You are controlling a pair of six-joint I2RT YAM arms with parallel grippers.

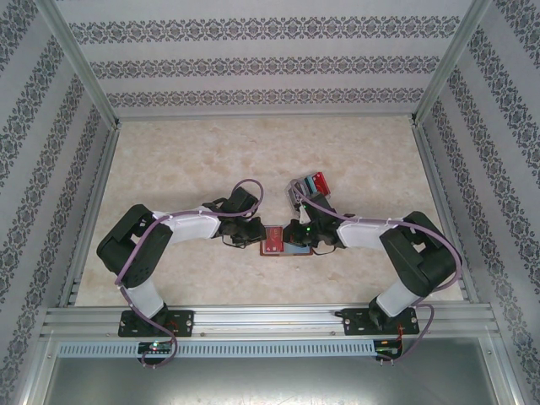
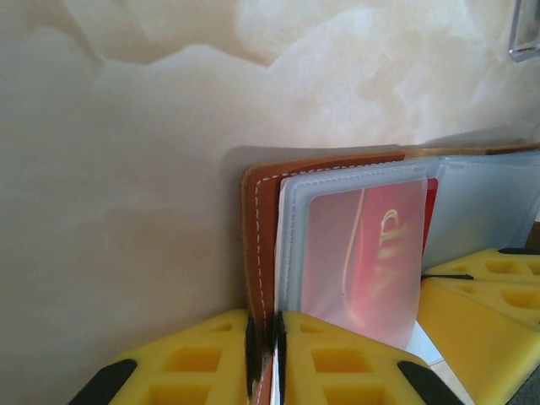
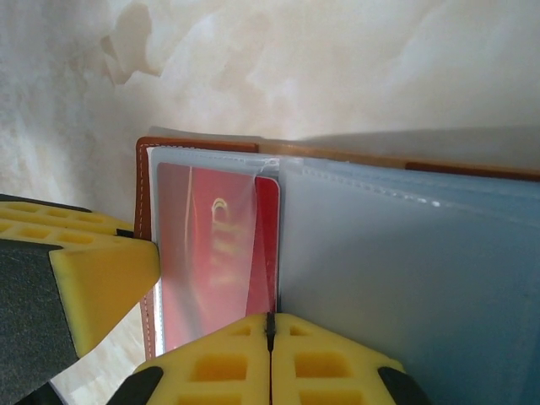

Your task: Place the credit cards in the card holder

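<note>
The card holder lies open on the table between my two grippers, its brown leather cover and frosted sleeves showing. My left gripper is slightly open around the raised edge of that leather cover. A red credit card sits mostly inside the left sleeve, a narrow strip of it sticking out to the right. My right gripper is shut, its tips at the lower end of that bare strip; I cannot tell whether they touch it. In the top view the left gripper and right gripper flank the red card.
A clear plastic tray holding more cards stands just behind the right gripper; its corner shows in the left wrist view. The right-hand sleeves lie flat. Patterned walls and metal rails enclose the marbled table.
</note>
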